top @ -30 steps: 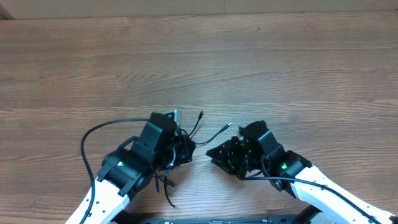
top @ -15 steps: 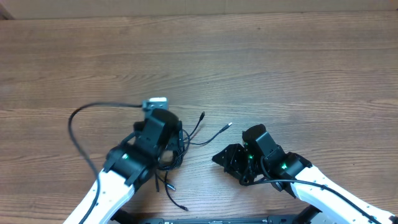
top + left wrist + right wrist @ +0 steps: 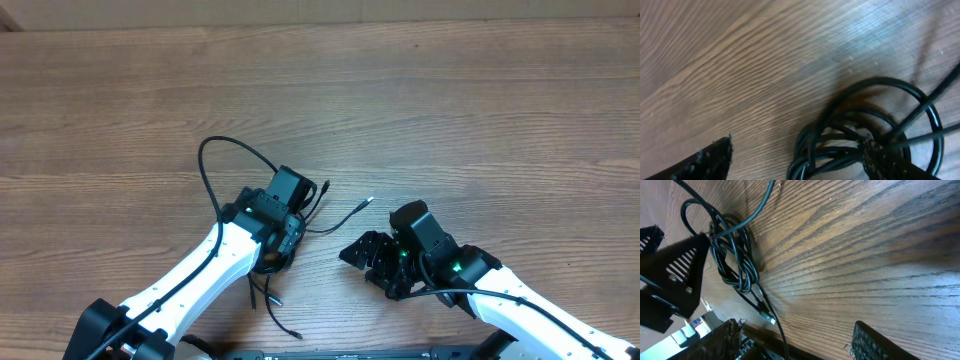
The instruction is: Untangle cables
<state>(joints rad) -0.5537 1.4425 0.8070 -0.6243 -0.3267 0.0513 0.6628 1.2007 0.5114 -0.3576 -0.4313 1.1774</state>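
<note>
Both claws are spreading since a second ago. My left claw point(image 3: 800, 150) is swinging in, wide, straddling the knotted thin black cables point(image 3: 840, 137); my right claw point(image 3: 796, 330) is gaping nearby, empty. Everything is lying released on the brown wooden bench point(image 3: 450, 100), untangling hardly begun.

- We see a wooden table point(image 3: 450, 100), its grain plain, smooth with a faint sheen.
- Our cables point(image 3: 735, 255) look like smooth, glossy black plastic.
- The finger pads point(image 3: 875, 342) are matt black and rough-textured.
</note>
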